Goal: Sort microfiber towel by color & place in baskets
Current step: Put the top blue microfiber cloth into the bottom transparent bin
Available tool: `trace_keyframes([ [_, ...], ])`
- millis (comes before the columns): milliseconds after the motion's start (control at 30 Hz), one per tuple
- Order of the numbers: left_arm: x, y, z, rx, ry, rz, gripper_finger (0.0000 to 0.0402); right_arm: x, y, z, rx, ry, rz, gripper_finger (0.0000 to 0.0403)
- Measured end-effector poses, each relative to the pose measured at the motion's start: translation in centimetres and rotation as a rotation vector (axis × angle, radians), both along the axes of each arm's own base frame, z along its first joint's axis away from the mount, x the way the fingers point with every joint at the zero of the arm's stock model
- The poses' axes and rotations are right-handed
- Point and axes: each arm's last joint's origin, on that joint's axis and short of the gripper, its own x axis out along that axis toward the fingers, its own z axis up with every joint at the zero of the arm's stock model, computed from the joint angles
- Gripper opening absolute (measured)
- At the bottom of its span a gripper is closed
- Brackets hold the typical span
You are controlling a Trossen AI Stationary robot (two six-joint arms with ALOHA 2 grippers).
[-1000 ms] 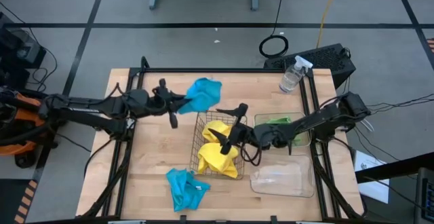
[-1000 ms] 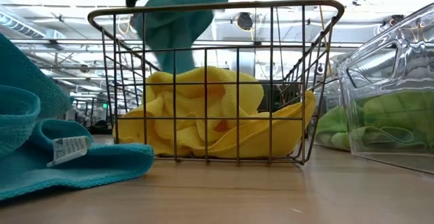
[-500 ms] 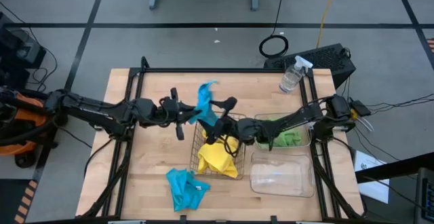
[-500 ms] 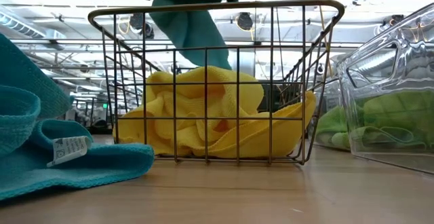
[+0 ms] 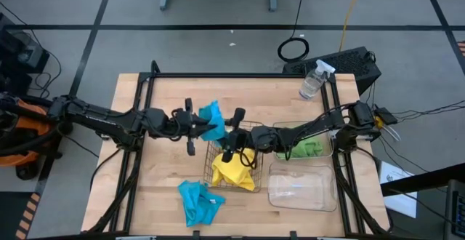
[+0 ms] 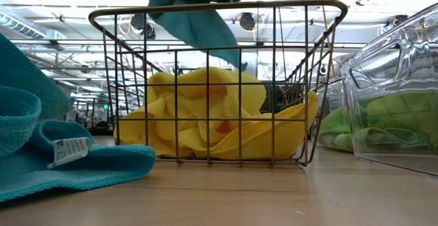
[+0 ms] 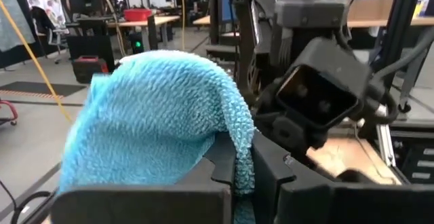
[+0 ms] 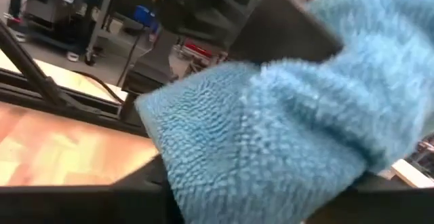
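Table (image 5: 163, 174): blue towel (image 5: 211, 114) above basket rim (image 5: 215, 127)

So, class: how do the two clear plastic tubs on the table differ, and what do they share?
The far tub holds green cloth; the near tub shows nothing inside. The right arm reaches across the far tub, while the near tub lies uncovered. The far tub sits closer to the spray bottle. Both are clear, rectangular, and stand right of the wire basket.
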Motion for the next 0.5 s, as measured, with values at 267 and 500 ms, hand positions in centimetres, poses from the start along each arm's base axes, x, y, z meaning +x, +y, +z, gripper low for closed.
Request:
trace_keyframes([
  [267,-0.1,0.0,-0.7,-0.029,0.07,0.002,0.0024,-0.1,0.6,-0.6,-0.01,0.063,0.024,0.0015],
  [500,-0.7,-0.1,-0.9,-0.039,0.123,0.0,0.0097,-1.3,2.4,-0.7,-0.054,0.191,-0.04,0.0015],
])
